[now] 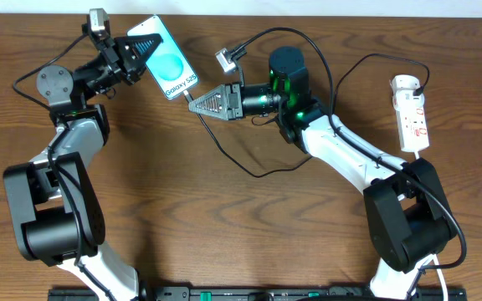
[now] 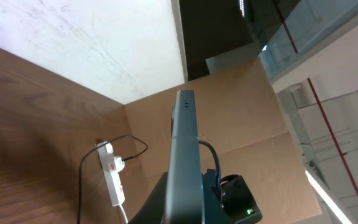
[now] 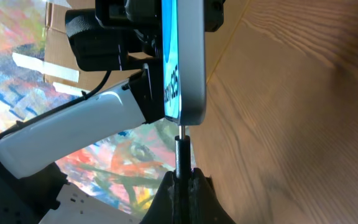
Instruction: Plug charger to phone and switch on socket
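The phone [image 1: 167, 63], its turquoise screen up, hangs tilted above the wooden table at the back left, with my left gripper [image 1: 143, 50] shut on its far end. In the left wrist view the phone [image 2: 184, 155] shows edge-on between the dark fingers [image 2: 160, 208]. My right gripper [image 1: 191, 101] is shut on the charger's connector tip [image 3: 180, 152]. That tip meets the bottom edge of the phone [image 3: 188, 62]; how deep it sits I cannot tell. The charger's thin black cable [image 1: 253, 171] loops across the table. The socket [image 1: 411, 113] lies flat at the far right.
A small grey-white wrist camera with another black lead lies just behind the right gripper. The right arm's dark wrist body [image 1: 287, 79] stands mid-table. A thick white cord [image 1: 429, 263] runs down from the socket. A cardboard wall [image 2: 247, 112] stands beyond the table.
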`<control>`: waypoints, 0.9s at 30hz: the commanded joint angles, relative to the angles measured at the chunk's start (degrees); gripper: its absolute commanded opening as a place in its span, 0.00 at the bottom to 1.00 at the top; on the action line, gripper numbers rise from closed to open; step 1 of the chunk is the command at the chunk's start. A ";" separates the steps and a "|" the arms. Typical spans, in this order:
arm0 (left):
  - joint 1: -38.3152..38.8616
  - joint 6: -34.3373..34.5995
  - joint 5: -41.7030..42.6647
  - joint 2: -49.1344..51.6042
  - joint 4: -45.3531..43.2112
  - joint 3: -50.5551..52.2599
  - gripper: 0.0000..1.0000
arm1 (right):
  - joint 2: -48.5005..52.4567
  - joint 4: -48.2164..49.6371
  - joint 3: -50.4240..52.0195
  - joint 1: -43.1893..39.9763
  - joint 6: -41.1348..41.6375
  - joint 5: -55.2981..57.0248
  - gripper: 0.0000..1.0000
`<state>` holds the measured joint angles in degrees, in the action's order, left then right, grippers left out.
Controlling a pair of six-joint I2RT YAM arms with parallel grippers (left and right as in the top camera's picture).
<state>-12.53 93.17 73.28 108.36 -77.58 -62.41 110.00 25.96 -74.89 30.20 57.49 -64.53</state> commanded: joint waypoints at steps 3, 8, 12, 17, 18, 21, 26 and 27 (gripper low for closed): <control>0.85 0.31 -0.33 -0.11 -0.50 -0.74 0.07 | -0.20 0.17 -0.74 0.22 0.35 0.79 0.01; 0.83 0.31 -0.37 -0.11 -0.50 -0.74 0.07 | -0.20 0.24 -0.74 0.22 0.35 0.79 0.01; 0.81 -0.37 -0.39 -0.11 -0.50 -0.74 0.07 | -0.20 0.44 -0.74 0.22 0.33 0.74 0.01; 0.72 -0.76 -0.37 -0.11 -0.48 -0.74 0.07 | -0.20 0.44 -0.74 0.22 0.33 0.55 0.01; 0.72 -0.79 -0.37 -0.11 -0.48 -0.74 0.07 | -0.20 0.44 -0.74 0.22 0.33 0.55 0.01; 0.72 -0.76 -0.20 -0.11 -0.50 -0.74 0.07 | -0.20 0.44 -0.74 0.17 0.28 0.52 0.01; 0.72 -0.72 0.02 -0.11 -0.48 -0.74 0.07 | -0.20 0.42 -0.74 -0.28 0.09 0.55 0.01; 0.72 -0.72 0.22 -0.11 -0.48 -0.74 0.07 | -0.20 0.42 -0.74 -0.48 0.09 0.55 0.01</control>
<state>-12.21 92.95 72.77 108.36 -77.58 -62.41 110.00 26.02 -74.89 30.13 57.49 -64.66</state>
